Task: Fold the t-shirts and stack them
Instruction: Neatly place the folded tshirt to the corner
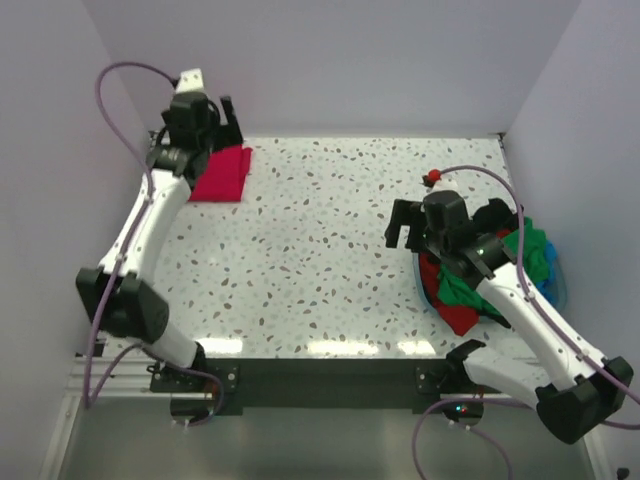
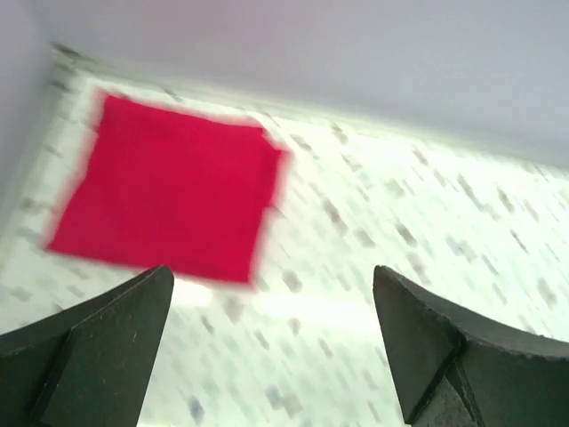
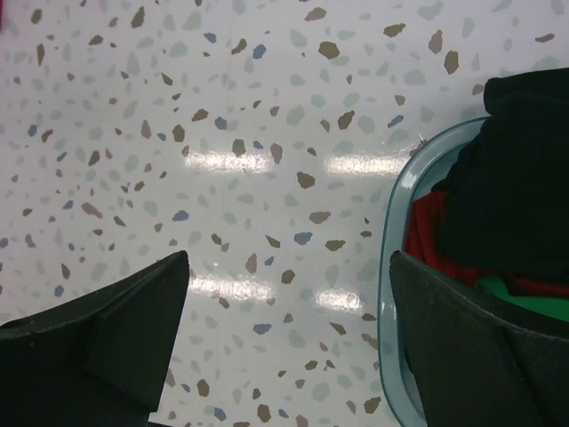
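1 crimson t-shirt (image 1: 222, 174), folded to a flat rectangle, is seen at the upper left of the top view on the speckled table (image 1: 320, 230). A loose pile of green, red and black t-shirts (image 1: 465, 290) is held in the light blue basket (image 3: 394, 240) at the right edge. The left gripper (image 2: 269, 276) is held near the folded shirt, jaws spread wide and empty, and the right gripper (image 3: 289, 262) is placed just left of the basket, likewise wide apart with nothing gripped.
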`<action>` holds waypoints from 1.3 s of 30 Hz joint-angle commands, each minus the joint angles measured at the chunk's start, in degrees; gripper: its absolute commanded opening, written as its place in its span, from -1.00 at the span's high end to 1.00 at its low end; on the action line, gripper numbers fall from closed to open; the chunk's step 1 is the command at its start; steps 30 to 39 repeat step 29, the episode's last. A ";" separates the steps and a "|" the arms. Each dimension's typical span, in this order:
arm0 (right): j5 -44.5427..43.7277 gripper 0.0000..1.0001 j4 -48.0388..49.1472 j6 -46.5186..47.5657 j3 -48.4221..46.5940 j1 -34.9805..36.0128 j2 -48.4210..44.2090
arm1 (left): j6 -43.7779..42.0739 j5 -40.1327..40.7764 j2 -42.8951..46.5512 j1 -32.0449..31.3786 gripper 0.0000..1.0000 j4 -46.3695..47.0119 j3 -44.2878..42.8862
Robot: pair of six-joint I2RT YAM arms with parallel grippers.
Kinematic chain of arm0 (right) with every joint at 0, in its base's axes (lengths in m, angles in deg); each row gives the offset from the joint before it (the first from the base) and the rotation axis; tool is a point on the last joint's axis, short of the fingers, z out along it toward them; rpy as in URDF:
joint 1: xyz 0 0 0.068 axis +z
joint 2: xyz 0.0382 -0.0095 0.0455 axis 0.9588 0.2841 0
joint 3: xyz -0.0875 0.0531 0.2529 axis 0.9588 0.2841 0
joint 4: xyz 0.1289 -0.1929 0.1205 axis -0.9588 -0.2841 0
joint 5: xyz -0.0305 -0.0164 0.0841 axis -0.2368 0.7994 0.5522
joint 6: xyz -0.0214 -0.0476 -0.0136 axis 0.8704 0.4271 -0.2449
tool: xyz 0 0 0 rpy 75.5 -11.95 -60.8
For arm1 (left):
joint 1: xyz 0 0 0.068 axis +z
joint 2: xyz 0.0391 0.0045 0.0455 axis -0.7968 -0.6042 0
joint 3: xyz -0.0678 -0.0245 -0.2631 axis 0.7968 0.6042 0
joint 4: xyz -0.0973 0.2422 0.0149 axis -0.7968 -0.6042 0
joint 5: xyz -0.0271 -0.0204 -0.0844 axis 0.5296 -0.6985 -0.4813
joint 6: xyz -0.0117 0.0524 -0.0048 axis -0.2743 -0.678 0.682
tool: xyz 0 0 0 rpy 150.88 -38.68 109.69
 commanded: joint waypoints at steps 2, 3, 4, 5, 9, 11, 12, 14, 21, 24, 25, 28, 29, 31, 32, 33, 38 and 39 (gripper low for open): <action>0.54 -0.97 -4.15 -0.41 -0.12 -0.15 -5.06 | 11.18 -6.46 16.49 -10.35 -1.00 -0.23 24.55; 0.89 -0.97 -4.51 -0.77 0.05 -0.15 -6.81 | 14.50 -6.29 21.92 -14.11 -1.00 1.77 33.03; 1.24 -0.97 -4.42 -1.29 1.10 -0.15 -7.96 | 15.32 -6.20 24.15 -16.32 -1.00 2.49 36.51; 2.02 -0.97 -4.42 -1.91 1.63 -0.15 -8.93 | 15.94 -5.77 25.91 -18.17 -1.00 1.97 39.07; 6.41 -0.97 -1.27 -3.75 6.81 -0.15 -13.85 | 25.75 2.14 33.55 -27.83 -1.00 -7.59 47.33; 10.00 -0.97 1.81 -6.82 11.38 -0.06 -16.84 | 27.01 3.38 36.37 -28.82 -1.00 -9.46 50.42; 10.99 -0.97 3.30 -7.62 13.13 -0.06 -17.81 | 27.45 4.42 38.82 -28.74 -1.00 -9.46 53.48; 12.49 -0.97 6.82 -9.29 17.44 -0.06 -20.10 | 28.77 6.09 40.34 -28.74 -1.00 -11.55 54.91; 13.02 -0.97 7.71 -11.67 21.33 0.03 -23.53 | 32.38 10.67 41.92 -28.74 -1.00 -18.33 55.09; 12.58 -0.97 7.09 -10.53 20.36 0.03 -22.57 | 32.29 11.46 42.45 -28.74 -1.00 -18.07 54.48; 11.80 -0.97 7.09 -10.00 20.27 0.03 -21.95 | 32.12 11.64 42.63 -28.74 -1.00 -17.90 54.48; 12.14 -0.97 6.92 -9.82 20.18 0.03 -19.58 | 30.88 12.51 42.63 -28.74 -1.00 -18.33 53.34; 12.31 -0.97 6.92 -9.91 20.01 0.12 -19.31 | 31.49 12.69 42.54 -28.74 -1.00 -18.94 52.12; 12.31 -0.97 6.92 -9.91 20.01 0.12 -19.31 | 31.49 12.69 42.54 -28.74 -1.00 -18.94 52.12; 12.31 -0.97 6.92 -9.91 20.01 0.12 -19.31 | 31.49 12.69 42.54 -28.74 -1.00 -18.94 52.12; 12.31 -0.97 6.92 -9.91 20.01 0.12 -19.31 | 31.49 12.69 42.54 -28.74 -1.00 -18.94 52.12; 12.31 -0.97 6.92 -9.91 20.01 0.12 -19.31 | 31.49 12.69 42.54 -28.74 -1.00 -18.94 52.12; 12.31 -0.97 6.92 -9.91 20.01 0.12 -19.31 | 31.49 12.69 42.54 -28.74 -1.00 -18.94 52.12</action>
